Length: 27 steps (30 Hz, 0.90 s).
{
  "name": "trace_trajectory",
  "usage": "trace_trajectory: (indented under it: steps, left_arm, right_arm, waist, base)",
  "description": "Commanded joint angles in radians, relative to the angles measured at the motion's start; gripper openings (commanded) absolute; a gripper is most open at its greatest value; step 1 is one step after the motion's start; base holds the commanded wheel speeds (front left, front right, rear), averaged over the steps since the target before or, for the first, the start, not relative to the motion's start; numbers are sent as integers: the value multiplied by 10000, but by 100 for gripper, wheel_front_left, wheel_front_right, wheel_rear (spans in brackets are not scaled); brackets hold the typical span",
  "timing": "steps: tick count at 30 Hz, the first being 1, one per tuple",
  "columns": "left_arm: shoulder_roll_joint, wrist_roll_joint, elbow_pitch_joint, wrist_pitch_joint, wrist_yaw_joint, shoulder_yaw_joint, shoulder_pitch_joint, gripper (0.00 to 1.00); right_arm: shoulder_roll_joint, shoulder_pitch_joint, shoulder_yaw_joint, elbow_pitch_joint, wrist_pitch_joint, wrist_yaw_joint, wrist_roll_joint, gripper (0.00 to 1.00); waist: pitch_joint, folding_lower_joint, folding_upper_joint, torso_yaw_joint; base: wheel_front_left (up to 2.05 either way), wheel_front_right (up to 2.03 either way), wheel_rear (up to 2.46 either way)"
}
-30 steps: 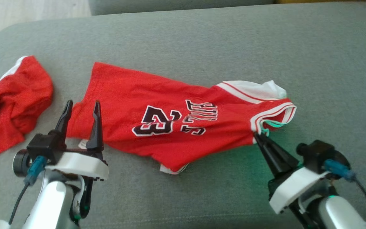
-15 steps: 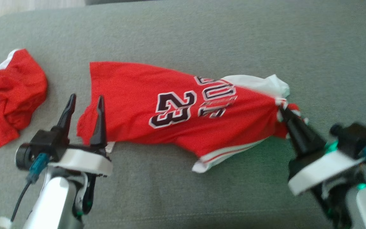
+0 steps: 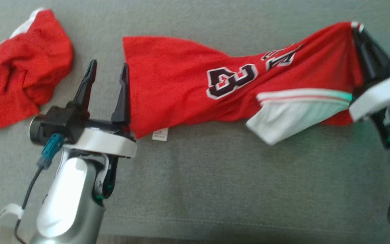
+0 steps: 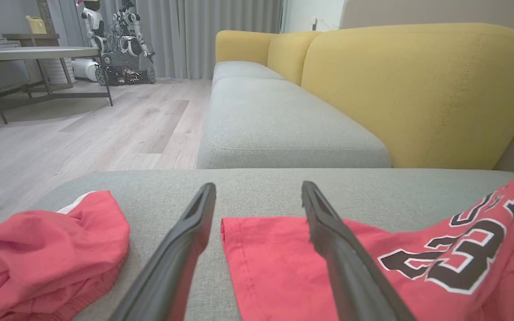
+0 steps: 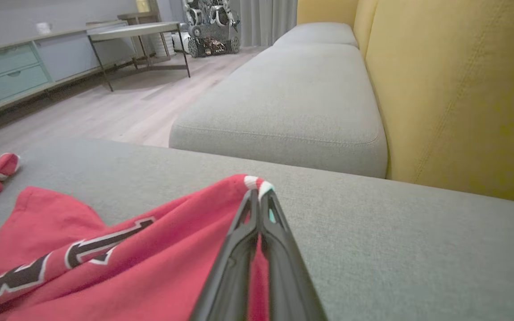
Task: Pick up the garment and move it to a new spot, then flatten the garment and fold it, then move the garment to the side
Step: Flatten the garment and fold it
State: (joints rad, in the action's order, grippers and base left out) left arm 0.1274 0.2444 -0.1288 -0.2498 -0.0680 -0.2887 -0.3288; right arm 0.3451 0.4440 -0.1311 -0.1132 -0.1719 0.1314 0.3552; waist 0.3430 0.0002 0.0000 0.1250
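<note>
Move step in hand: your right gripper is clamped shut on the jersey at its trim, upper right of head view. The body trails across centre on the cushion. Your left gripper, wide open and empty, straddles the hem edge. Next, probably: pinch that hem.

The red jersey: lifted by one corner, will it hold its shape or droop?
Probably floppy: the jersey sags in folds from the edge pinched by the shut right gripper. Likely light, since that one pinch drags its end along. Its hem end, lying on the grey cushion beside the open left gripper, would probably drag.
</note>
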Motion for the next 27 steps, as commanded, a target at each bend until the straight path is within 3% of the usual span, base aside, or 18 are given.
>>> trace_trajectory:
  steps: [1,11,12,13,20,27]
  left_arm:
    - [85,-118,351,-120,76,299,-460,100]
    - [-259,-442,150,-120,401,418,-745,100]
    - [-275,-473,121,-120,424,440,-735,100]
    - [-287,-500,96,-120,441,472,-707,100]
    - [-247,-635,-94,-120,509,804,-262,100]
    - [-118,-703,-204,-120,518,1091,330,100]
  right_arm:
    - [317,522,-285,-141,201,-7,139,0]
    - [823,2655,-2056,-3972,1736,-7,1104,0]
    - [789,2738,-2201,-4227,1926,-7,1197,31]
    - [747,2798,-2319,-4445,2105,-7,1269,100]
    - [347,2513,-2536,-4843,3403,-7,1516,100]
    - [24,1305,-1761,-3870,3897,-7,711,100]
  waist:
    - [406,-2,0,382]
    - [661,-2,0,630]
    - [616,-2,0,605]
    - [562,-2,0,564]
    - [-81,-2,0,69]
    - [-833,-2,0,-436]
  base:
    - [0,0,0]
    - [0,0,0]
    - [0,0,0]
    - [0,0,0]
    - [0,0,0]
    - [0,0,0]
